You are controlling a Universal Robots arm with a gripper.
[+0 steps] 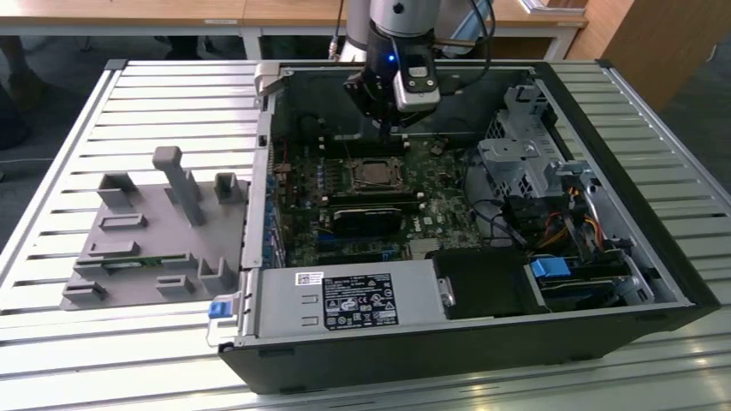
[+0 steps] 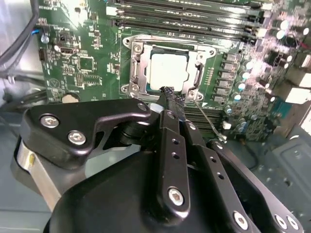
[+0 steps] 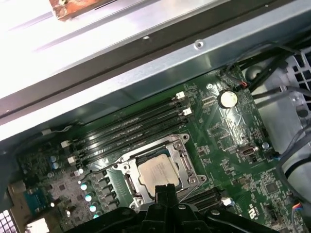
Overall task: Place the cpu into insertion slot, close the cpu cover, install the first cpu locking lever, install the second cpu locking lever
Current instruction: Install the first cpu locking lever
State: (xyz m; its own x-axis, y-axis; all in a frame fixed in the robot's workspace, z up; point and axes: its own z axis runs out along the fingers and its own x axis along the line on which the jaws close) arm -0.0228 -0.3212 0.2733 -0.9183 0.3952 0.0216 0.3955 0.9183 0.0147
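Found the gripper (image 2: 169, 93) low inside the open computer case (image 1: 457, 364), which stood on the slatted metal bench (image 1: 137, 103). Saw its fingertips pressed together with nothing between them, the tip just beside one edge of the insertion slot (image 2: 130, 43) on the green board (image 2: 87, 63).

Noted the cpu (image 2: 167, 72) seated in that slot, pale metal top up. Made out faint print on the top in the first wrist view, too small to read. Saw the cpu cover (image 2: 136, 73) lying flat around the cpu, the chip's top showing through its square window. Picked out a thin wire lever (image 2: 206, 119) running out from a corner of the slot across the board, close beside the fingertips.

Spotted long black memory slots (image 3: 126, 131) next to the socket and a round coin battery (image 3: 227, 98) farther along the board. Logged a white printed label (image 1: 359, 301) on the silver-grey box at the case's near wall, its text not legible, and a grey moulded fixture (image 1: 126, 248) on the bench at the exterior view's left.
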